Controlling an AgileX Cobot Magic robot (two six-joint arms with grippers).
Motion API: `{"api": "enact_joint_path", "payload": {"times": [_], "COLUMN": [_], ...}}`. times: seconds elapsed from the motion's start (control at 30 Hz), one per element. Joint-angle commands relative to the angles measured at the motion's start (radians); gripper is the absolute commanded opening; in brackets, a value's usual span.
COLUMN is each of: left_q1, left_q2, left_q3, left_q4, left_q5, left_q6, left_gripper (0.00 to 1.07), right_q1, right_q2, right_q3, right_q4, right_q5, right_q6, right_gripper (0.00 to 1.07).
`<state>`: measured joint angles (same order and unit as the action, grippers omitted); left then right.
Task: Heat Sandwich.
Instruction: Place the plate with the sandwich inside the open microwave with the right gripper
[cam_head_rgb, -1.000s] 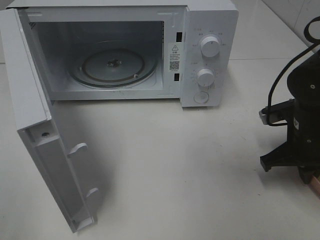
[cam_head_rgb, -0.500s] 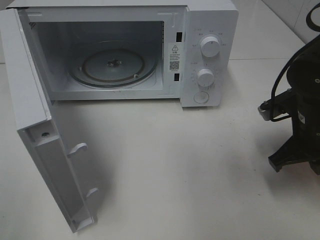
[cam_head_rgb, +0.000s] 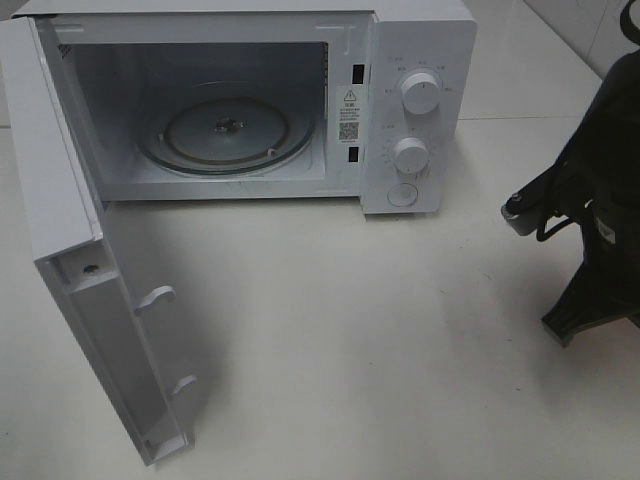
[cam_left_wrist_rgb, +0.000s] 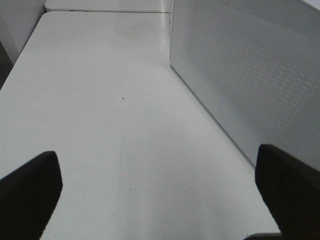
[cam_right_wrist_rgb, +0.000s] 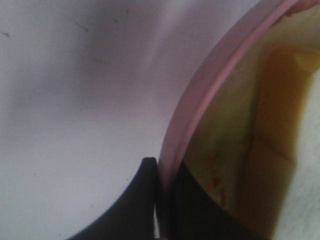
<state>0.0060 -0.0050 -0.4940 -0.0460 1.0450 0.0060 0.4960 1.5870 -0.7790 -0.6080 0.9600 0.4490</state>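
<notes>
Sandwich (cam_right_wrist_rgb: 257, 135) lies on pink plate (cam_right_wrist_rgb: 207, 77), shown only in right wrist view: cream bread, orange-yellow filling, a few red flecks, all inside the rim. Right gripper (cam_right_wrist_rgb: 164, 192) is clamped on the plate's rim, w/ one black finger outside, one inside & the rim pinched btwn them. White desk (cam_head_rgb: 350, 330) shows beyond the plate; can't tell if plate rests on it or is held off it. High view doesn't show plate or sandwich. It shows the right arm (cam_head_rgb: 600, 210), black w/ a cable loop, at desk's right edge, well apart from microwave (cam_head_rgb: 200, 70).

Microwave sits along desk's far edge, twd the left. Its door (cam_head_rgb: 100, 330) is swung wide open, hinged on the left side & reaching twd desk's near-left corner. Glass turntable (cam_head_rgb: 225, 135) lies on cavity floor. Control panel on microwave's right side has upper knob (cam_head_rgb: 420, 93), lower knob (cam_head_rgb: 410, 155) & a round button (cam_head_rgb: 402, 195) under them.

Left gripper (cam_left_wrist_rgb: 159, 189) has jaws wide apart, black fingertips (cam_left_wrist_rgb: 30, 192) at either side w/ desk surface showing btwn them. It's low over the desk, near a dotted white panel (cam_left_wrist_rgb: 250, 75).
</notes>
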Motion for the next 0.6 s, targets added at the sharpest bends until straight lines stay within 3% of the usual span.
{"api": "enact_joint_path", "payload": {"times": [0.03,0.27,0.6], "left_q1": [0.001,0.001,0.001], "left_q2": [-0.020,-0.020,-0.020], "left_q3": [0.002,0.002,0.002], "left_q4": [0.000,0.000,0.000], "left_q5": [-0.009,-0.009,-0.009], "left_q6": [0.000,0.000,0.000], "left_gripper": [0.98,0.98,0.98], "right_q1": [0.039,0.158,0.319], "right_q2": [-0.035,-0.136,-0.202], "right_q3": [0.044,0.144,0.200], "right_q4": [-0.041,-0.043,-0.034], "right_q5": [0.032,0.013,0.013], "right_q6": [0.005,0.005,-0.005], "right_gripper": [0.00,0.00,0.00]}}
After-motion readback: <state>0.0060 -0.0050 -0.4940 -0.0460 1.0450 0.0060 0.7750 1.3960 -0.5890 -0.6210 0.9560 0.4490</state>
